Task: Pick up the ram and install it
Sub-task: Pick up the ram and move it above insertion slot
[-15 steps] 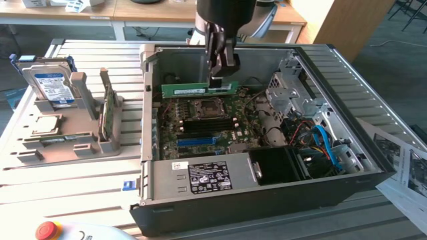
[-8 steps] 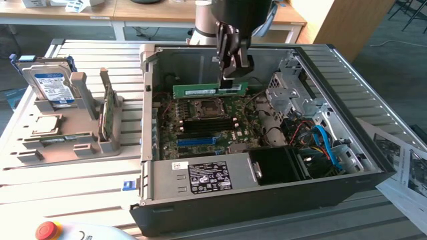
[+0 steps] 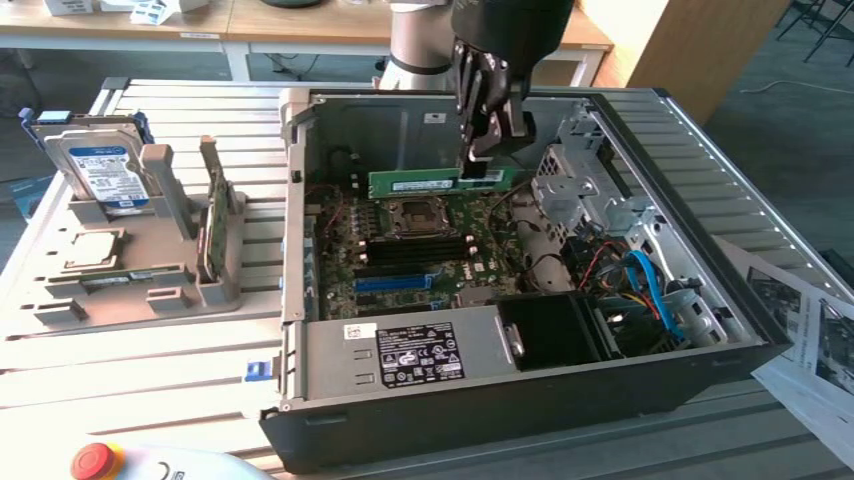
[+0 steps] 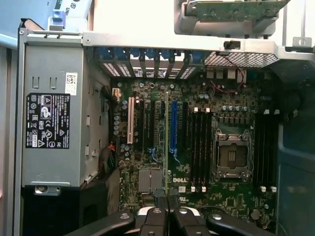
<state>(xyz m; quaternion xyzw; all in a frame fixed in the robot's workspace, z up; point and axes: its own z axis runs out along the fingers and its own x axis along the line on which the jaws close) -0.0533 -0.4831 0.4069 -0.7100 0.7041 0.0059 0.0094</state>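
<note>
Nearest, at the front edge of the slatted table [image 3: 160, 370]: a red button [image 3: 96, 460]. Just behind it, the open computer case [image 3: 534, 410], laid on its side with the open face upward. Free access from above, bounded by four upright walls.

Against the near wall inside: a grey power supply [image 3: 400, 355] and, to the exterior view's right of it, a black fan housing [image 3: 554, 330], both standing well above the board. Further right, blue cables [image 3: 647, 280] looped beside a metal drive cage [image 3: 577, 185], crowding that side.

Mid-case: the green motherboard [image 3: 334, 270], with black memory slots [image 3: 420, 252] lying between a blue slot [image 3: 400, 283] and the processor socket [image 3: 416, 213]. Open air just above slots and socket.

High above the blue slot, seen against the far wall: the ram [image 3: 427, 182], held level and lengthwise across the case, up off the board. Gripper [image 3: 483, 165] clamped on the ram toward its end at the exterior view's right, fingers [image 4: 156, 221] close together and pointing down.

Outside the case, to the exterior view's left: a grey tray [image 3: 147, 300] carrying a hard drive [image 3: 100, 165] and an upright green card [image 3: 210, 215], well apart from the gripper. To the right: printed sheets [image 3: 814, 340].
</note>
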